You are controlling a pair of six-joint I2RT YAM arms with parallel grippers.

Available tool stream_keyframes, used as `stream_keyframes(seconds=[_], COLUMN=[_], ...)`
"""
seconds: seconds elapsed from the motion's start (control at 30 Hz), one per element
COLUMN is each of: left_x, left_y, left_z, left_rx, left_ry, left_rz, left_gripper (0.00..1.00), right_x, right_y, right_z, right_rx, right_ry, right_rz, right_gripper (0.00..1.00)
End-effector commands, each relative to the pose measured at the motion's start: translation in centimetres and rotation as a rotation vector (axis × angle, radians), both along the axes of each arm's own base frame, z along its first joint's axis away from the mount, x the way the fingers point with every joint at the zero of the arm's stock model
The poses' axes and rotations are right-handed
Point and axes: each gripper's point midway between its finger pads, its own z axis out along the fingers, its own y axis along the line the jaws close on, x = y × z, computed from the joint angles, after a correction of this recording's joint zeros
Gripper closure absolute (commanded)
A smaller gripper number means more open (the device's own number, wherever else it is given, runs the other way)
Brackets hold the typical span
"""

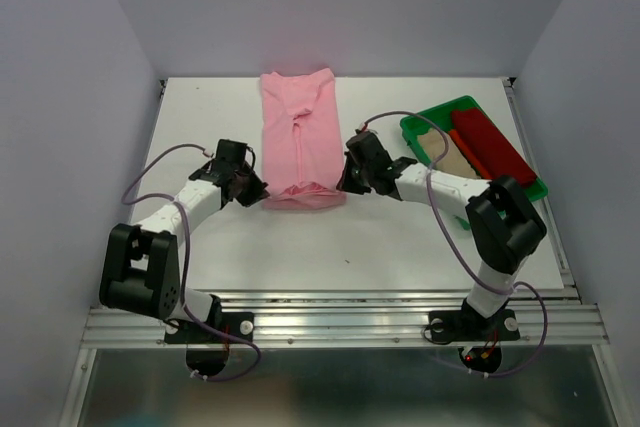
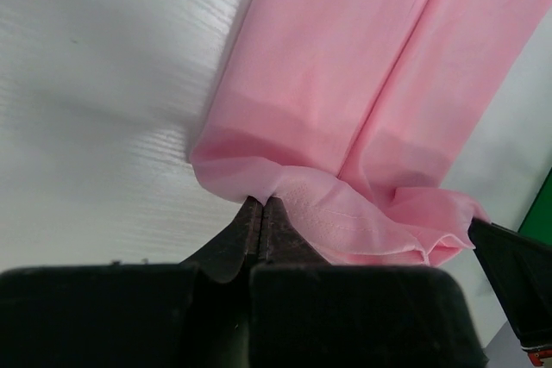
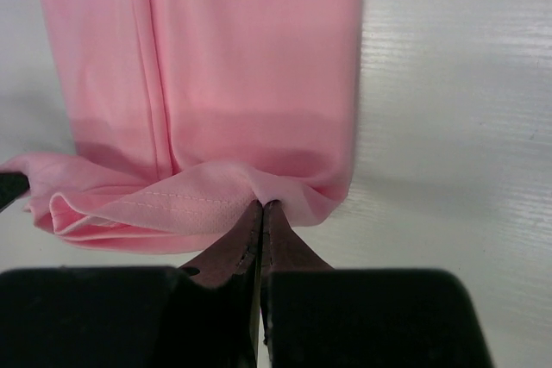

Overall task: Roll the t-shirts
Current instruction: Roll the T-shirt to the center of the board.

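A light pink t-shirt [image 1: 301,130] lies folded into a long strip on the white table, its near end turned over into a small fold [image 1: 304,195]. My left gripper [image 1: 257,192] is shut on the near left corner of the pink shirt [image 2: 336,84]. My right gripper [image 1: 343,184] is shut on the near right corner of the pink shirt [image 3: 241,66]. In both wrist views the jaws are pressed together on the hem. A dark red t-shirt [image 1: 492,144] and a beige t-shirt [image 1: 452,154] lie in the green tray.
The green plastic tray [image 1: 414,128] stands at the right of the table, just behind my right arm. White walls enclose the table at the back and sides. A metal rail runs along the near edge.
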Motion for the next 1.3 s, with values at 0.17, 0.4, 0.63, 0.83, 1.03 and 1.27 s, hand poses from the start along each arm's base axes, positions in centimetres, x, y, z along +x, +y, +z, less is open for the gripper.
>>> stream_keyframes(seconds=[0.17, 0.4, 0.63, 0.83, 1.03, 1.27], left_x=[4.2, 5.3, 5.7, 5.1, 2.7, 0.1], left_y=[-0.4, -0.2, 0.0, 0.1, 0.0, 0.2], left_z=[1.4, 1.3, 0.7, 0.7, 0.4, 0.4], left_rx=[0.008, 0.028, 0.046, 0.055, 0.037, 0.025], left_ry=[-0.065, -0.067, -0.056, -0.046, -0.026, -0.011], left_rz=[0.002, 0.019, 0.027, 0.008, -0.034, -0.053], left_gripper=[1.00, 1.00, 1.00, 1.00, 1.00, 1.00], right_x=[3.4, 4.5, 5.1, 4.4, 2.0, -1.6], right_y=[0.5, 0.8, 0.7, 0.5, 0.1, -0.5], right_z=[1.2, 0.9, 0.1, 0.3, 0.4, 0.1], right_rx=[0.007, 0.006, -0.001, 0.005, 0.029, 0.043], right_ry=[-0.051, -0.051, -0.040, -0.033, 0.001, 0.044], right_rz=[-0.024, -0.024, -0.030, -0.019, 0.031, 0.074], right_gripper=[0.97, 0.96, 0.95, 0.96, 0.96, 0.97])
